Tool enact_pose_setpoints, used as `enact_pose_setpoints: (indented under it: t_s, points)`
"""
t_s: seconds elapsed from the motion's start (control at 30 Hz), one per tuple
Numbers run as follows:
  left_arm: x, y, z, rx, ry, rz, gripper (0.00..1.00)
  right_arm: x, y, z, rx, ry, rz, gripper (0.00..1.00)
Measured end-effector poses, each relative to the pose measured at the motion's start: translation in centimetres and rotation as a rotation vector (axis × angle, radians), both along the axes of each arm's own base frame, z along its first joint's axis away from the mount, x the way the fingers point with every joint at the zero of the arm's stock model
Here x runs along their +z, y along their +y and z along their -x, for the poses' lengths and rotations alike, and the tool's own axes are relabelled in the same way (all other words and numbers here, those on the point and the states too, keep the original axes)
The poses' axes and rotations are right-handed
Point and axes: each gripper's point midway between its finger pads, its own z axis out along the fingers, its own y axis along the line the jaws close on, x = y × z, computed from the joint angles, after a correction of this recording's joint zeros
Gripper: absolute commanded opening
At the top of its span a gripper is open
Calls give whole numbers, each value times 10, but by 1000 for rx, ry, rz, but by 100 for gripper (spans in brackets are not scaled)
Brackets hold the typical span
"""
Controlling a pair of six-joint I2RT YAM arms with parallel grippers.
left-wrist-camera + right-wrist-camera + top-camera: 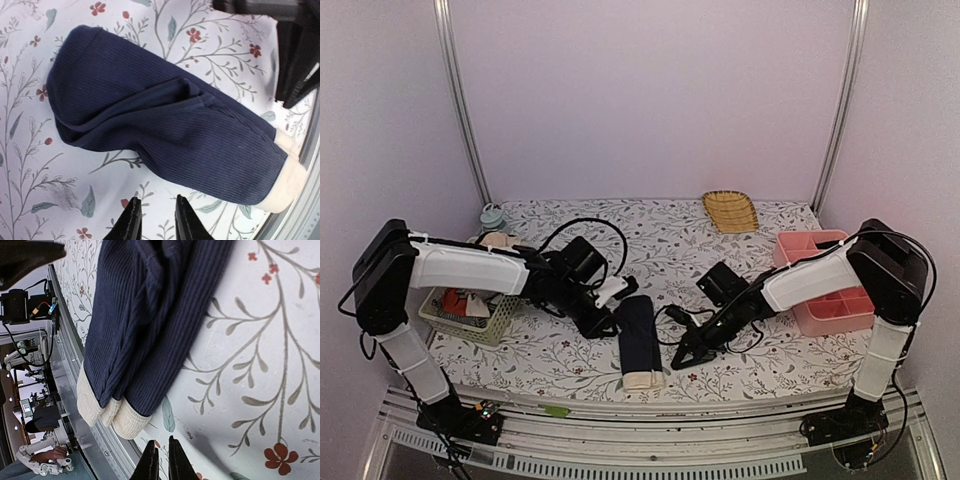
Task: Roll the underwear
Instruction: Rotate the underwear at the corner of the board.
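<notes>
The underwear (638, 335) is a dark navy ribbed pair with a cream waistband, folded into a long narrow strip on the floral table, waistband toward the front edge. In the left wrist view the underwear (160, 120) lies just beyond my left gripper (156, 202), whose fingers stand apart over bare tablecloth. From above, the left gripper (603, 323) sits at the strip's left side. My right gripper (680, 358) is low at its right side. The right wrist view shows the right gripper (161, 441) with fingers nearly together, empty, just short of the underwear (145, 325) and its cream band.
A pale green basket (503, 318) with red, white and beige cloth stands at the left. A pink divided organiser (830, 285) stands at the right, a yellow woven tray (730, 210) at the back. The metal front rail (620, 415) lies close in front of the waistband.
</notes>
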Motion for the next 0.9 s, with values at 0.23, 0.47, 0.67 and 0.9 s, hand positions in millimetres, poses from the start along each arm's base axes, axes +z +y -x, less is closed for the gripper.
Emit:
enact_pose_setpoints:
  t_s: [0.23, 0.47, 0.67, 0.9]
  points:
    - [-4, -6, 27, -46, 38, 55, 22, -2, 10, -15, -17, -16, -11, 10]
    - [-11, -35, 30, -74, 76, 127, 21, -11, 20, -13, 3, 22, -44, 9]
    - [-30, -53, 25, -90, 112, 135, 20, -11, 31, -7, 23, 38, -82, 9]
    - [-28, -56, 23, -113, 95, 136, 33, -10, 45, 2, 42, 62, -107, 11]
